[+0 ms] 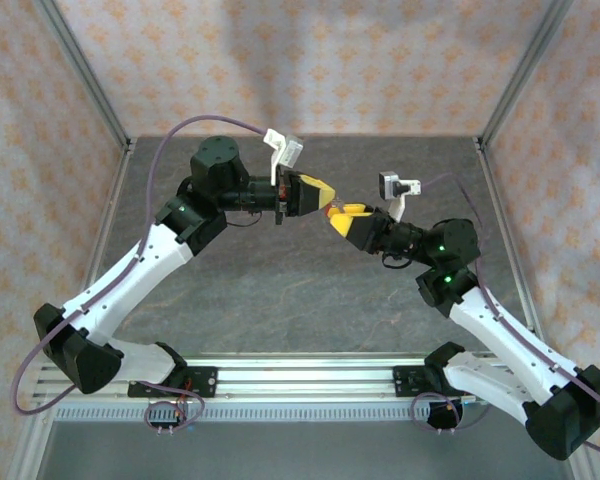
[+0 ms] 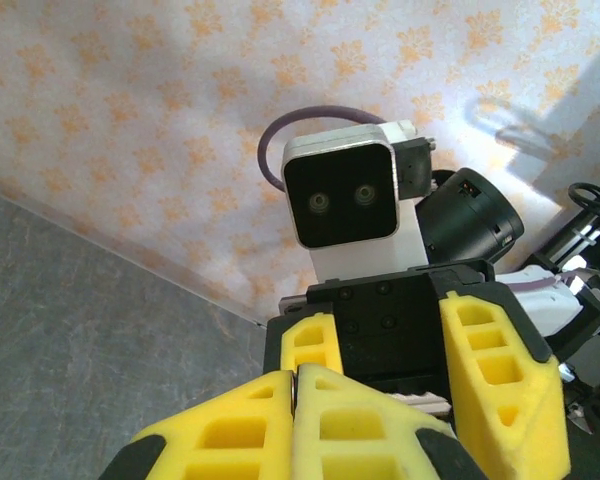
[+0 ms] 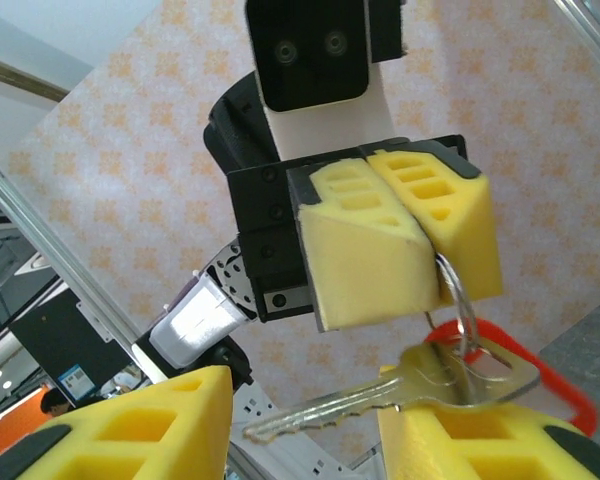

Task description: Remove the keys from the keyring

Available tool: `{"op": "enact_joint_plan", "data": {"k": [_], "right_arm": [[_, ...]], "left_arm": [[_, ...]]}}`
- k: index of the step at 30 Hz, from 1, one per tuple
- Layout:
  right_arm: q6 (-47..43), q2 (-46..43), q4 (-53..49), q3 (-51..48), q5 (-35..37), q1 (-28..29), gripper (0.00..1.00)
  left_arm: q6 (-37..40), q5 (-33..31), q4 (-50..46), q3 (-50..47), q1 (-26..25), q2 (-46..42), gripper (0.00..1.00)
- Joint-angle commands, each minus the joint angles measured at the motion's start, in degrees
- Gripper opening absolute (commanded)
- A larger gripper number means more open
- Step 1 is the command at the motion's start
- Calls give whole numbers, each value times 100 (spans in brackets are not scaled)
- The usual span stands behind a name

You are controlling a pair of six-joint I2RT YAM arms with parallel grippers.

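In the right wrist view my left gripper [image 3: 432,262] is shut, pinching a thin metal keyring [image 3: 460,300] between its yellow foam fingers. A silver key [image 3: 380,402] hangs on the ring beside a red tag [image 3: 555,385]. The key's head lies against the right finger [image 3: 480,440] of my right gripper [image 3: 305,430], which is open, and its blade points across the gap. In the left wrist view the left gripper [image 2: 297,400] shows a sliver of metal between its shut fingers, and the right gripper [image 2: 400,350] faces it with its jaws wide apart. Both grippers meet in mid-air, the left [image 1: 318,196] and the right [image 1: 346,214].
The dark grey table [image 1: 280,290] lies below both arms, enclosed by patterned walls and aluminium posts [image 1: 510,80]. The right wrist camera [image 2: 340,200] sits close in front of the left gripper. A mounting rail [image 1: 300,375] runs along the near edge.
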Motion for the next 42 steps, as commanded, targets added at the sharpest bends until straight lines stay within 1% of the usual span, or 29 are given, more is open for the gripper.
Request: {"op": "enact_joint_plan", "data": {"k": [1,4,8,10,14,18,22,33,42], "right_arm": [[87,-61,231,-87,187,35,43],[40,-92,24,-91,256,35,50],[-53,-187,-193,-80,315,35,55],[-56,-238,-202,-61,336,35,55],[-13,-240,-213,10,319,35,51],[139,-213,-13,-16,336,38,47],[261,-180,75,-27,407,35,47],[1072,43,1082,-182,630,38,44],[1330,153,1311,-219,815,130,44]], "left_arm": [[70,-139,220,-3,-28,-222,6],[80,-141,219,6,-28,-254,6],[106,-117,161,41,-28,-271,6],[97,-104,158,42,-28,-276,6],[97,-125,154,15,-28,-311,6],[89,-157,219,-35,-28,-344,6],[38,-174,304,-62,-27,-360,6],[-45,-297,538,-186,-28,-410,6],[-153,-462,810,-328,-36,-468,6]]}}
